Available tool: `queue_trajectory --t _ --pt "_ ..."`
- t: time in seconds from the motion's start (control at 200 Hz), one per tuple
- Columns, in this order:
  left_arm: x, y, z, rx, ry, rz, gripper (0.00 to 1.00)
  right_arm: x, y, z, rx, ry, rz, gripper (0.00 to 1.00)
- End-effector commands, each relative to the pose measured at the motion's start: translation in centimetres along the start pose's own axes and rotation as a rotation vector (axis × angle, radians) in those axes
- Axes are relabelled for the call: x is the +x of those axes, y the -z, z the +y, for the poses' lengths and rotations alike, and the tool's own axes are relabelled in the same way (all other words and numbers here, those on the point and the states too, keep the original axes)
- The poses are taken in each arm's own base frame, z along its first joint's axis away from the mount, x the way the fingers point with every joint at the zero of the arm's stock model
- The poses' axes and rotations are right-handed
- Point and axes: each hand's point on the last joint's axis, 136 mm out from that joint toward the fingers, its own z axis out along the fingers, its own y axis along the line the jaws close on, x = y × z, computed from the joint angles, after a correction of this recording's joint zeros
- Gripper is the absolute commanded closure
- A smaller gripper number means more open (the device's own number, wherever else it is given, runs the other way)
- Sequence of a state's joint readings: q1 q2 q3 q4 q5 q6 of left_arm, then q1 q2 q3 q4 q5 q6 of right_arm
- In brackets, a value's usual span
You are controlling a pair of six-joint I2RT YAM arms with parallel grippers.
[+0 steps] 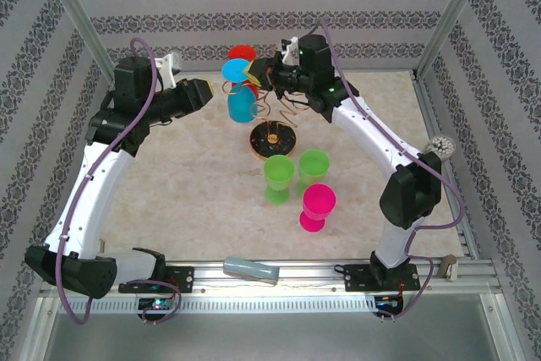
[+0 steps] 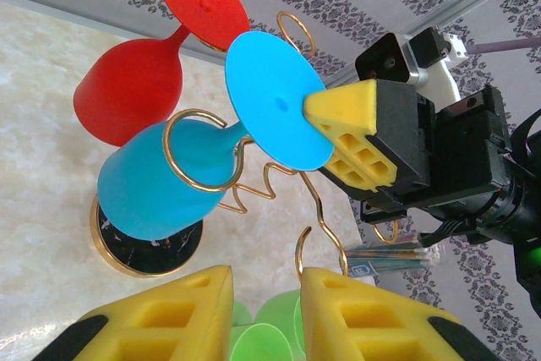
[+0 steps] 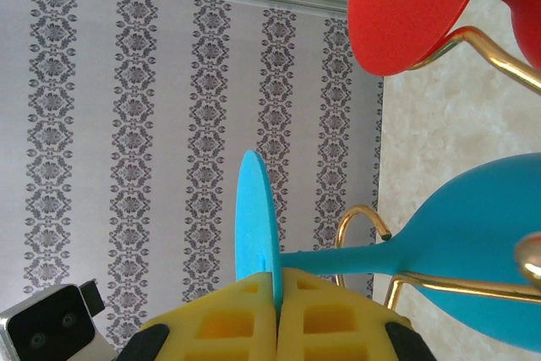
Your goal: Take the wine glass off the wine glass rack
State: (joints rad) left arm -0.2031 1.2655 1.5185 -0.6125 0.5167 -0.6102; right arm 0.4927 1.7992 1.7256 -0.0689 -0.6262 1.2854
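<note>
We find the wine glass rack (image 1: 272, 139) standing on the tabletop (image 1: 186, 183), its round black base flat and its gold wire arms curling out from the central post. The blue wine glass (image 2: 161, 183) hangs upside down on the rack. Its stem passes through one gold loop arm, with the bowl below the loop and the round foot above it. A red wine glass (image 2: 127, 90) hangs the same way on a neighbouring arm at the far side of the rack. Its bowl is close against the blue bowl; we cannot tell whether they touch.

The right end effector (image 3: 276, 293) is at the top of the rack. Its two yellow pads are pressed together on the rim of the blue glass's foot, pinching the thin disc edge-on between them.

The left end effector (image 2: 266, 302) sits to the left of the rack, apart from it. Its yellow pads are spread with an open gap between them, and it faces the hanging glasses.

On the near side of the rack, two green cups (image 1: 278, 177) stand just beside each other, close to the base. A pink cup (image 1: 317, 206) stands just beside them, farther from the rack.
</note>
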Motion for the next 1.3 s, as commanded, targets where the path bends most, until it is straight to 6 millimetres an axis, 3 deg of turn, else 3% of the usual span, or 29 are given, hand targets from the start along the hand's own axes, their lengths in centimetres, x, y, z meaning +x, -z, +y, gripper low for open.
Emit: queue_trajectory --t 0.0,0.61,1.299 --pt "-0.9 1.0 -1.3 0.029 -0.028 -0.052 0.72 -1.3 1.3 2.1 -0.049 0.041 -0.060 1.00" --pt "-0.9 1.1 -1.2 0.025 -0.027 -0.054 0.71 -1.7 1.9 0.2 -0.007 -0.012 -0.099 1.00" --pt "-1.0 1.6 -1.5 0.028 -0.032 -0.066 0.71 -2.2 0.8 1.3 -0.036 -0.010 -0.087 1.00"
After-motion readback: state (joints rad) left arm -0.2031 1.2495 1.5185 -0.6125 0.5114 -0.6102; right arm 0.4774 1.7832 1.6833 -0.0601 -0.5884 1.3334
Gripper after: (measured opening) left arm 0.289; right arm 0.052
